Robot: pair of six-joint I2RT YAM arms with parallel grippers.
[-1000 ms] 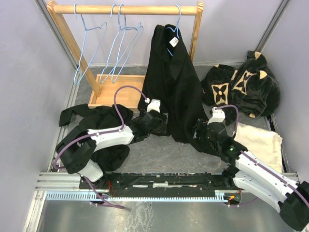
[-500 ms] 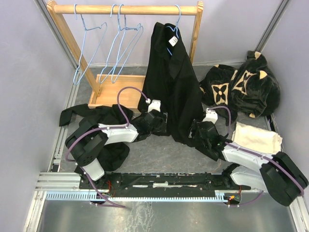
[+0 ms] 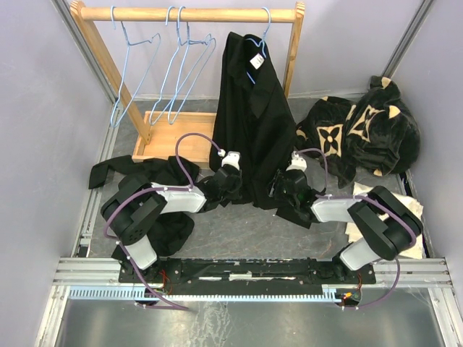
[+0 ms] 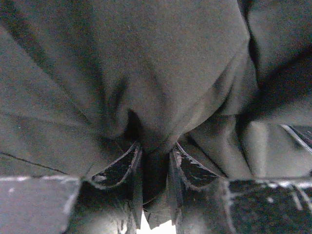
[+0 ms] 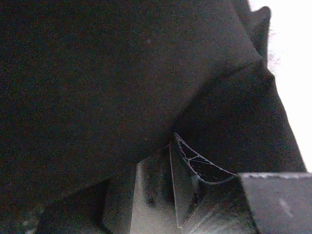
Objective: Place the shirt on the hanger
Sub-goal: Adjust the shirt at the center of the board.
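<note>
The black shirt (image 3: 253, 123) hangs from a light-blue hanger (image 3: 266, 27) on the rack, with a white tag (image 3: 259, 62) at its collar. My left gripper (image 3: 230, 181) is at the shirt's lower left edge. In the left wrist view it (image 4: 155, 156) is shut on a fold of the shirt (image 4: 146, 73). My right gripper (image 3: 283, 189) presses into the shirt's lower right edge. In the right wrist view only one finger (image 5: 195, 168) shows. Black cloth (image 5: 97, 87) covers the other, so I cannot read its jaws.
A wooden rack (image 3: 188, 13) holds several spare blue hangers (image 3: 177, 69). A second black garment (image 3: 145, 189) lies under my left arm. A black plush garment with tan flowers (image 3: 362, 130) and a white cloth (image 3: 409, 210) lie at the right.
My right gripper has moved inward at the hanging shirt's lower edge. The left jaws have closed on a fold of cloth. The right arm has swung left, folding back on itself.
</note>
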